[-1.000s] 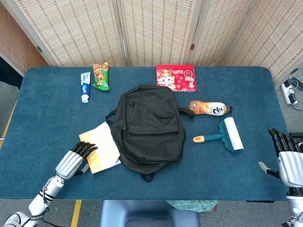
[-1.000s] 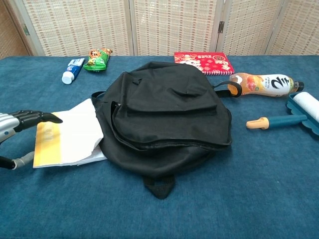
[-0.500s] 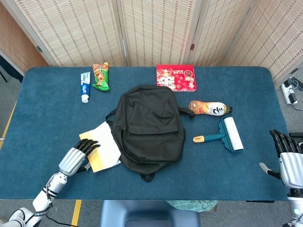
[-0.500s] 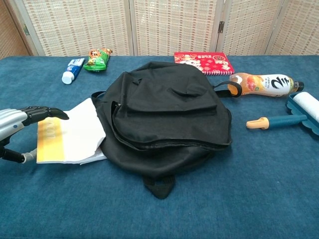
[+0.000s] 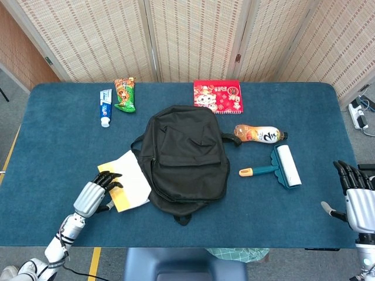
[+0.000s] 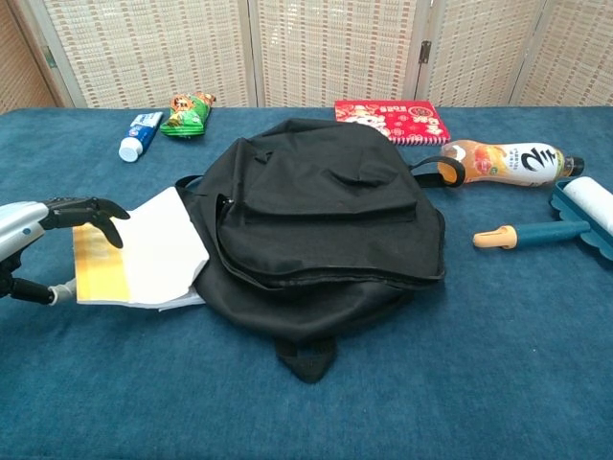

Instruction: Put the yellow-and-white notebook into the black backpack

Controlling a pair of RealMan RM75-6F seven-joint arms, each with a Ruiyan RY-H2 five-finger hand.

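- 2 hands show: the left hand (image 6: 59,218) lies over the outer yellow edge of the yellow-and-white notebook (image 6: 144,261), fingertips (image 6: 113,224) curled down onto the cover; whether it truly pinches the book is unclear. The right hand (image 5: 355,196) waits apart, fingers spread, holding nothing.
- Notebook lies flat, inner edge against the outside of the black backpack's left side.
- Risk: pushing may shove the limp backpack along instead, or buckle the pages.
- Risk: fingertips may slide off the smooth cover.

Toothpaste tube (image 5: 105,107) beside green snack packet (image 5: 124,94); red book (image 5: 217,96); orange drink bottle (image 5: 259,134); lint roller (image 5: 279,166).
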